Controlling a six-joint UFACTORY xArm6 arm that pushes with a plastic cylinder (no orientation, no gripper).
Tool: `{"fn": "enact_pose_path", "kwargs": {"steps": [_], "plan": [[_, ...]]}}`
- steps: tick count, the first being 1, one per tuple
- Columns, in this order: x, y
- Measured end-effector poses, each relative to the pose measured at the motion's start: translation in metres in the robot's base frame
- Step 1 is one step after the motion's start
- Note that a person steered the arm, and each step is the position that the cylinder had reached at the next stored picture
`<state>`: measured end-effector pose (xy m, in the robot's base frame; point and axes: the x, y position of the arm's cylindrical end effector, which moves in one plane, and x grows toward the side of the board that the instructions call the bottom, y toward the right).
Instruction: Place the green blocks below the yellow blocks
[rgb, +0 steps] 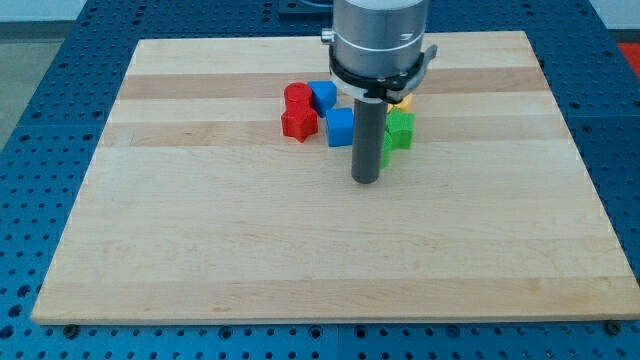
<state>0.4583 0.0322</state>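
My tip (367, 181) rests on the board just below the cluster of blocks. The rod stands in front of the green cylinder, of which only a sliver (386, 154) shows at the rod's right edge. The green star (400, 128) sits right of the rod, above that sliver. The yellow blocks are mostly hidden behind the arm; only a small yellow edge (403, 101) shows above the green star. I cannot tell whether the tip touches the green cylinder.
A blue cube (340, 127) sits just left of the rod. A second blue block (322, 95), a red cylinder (297, 96) and a red star (298, 123) lie further left. The wooden board (200, 250) lies on a blue perforated table.
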Motion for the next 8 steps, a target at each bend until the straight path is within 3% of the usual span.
{"fn": "enact_pose_path", "kwargs": {"steps": [4, 6, 8], "plan": [[-0.043, 0.002], [0.002, -0.017], [0.022, -0.081]]}}
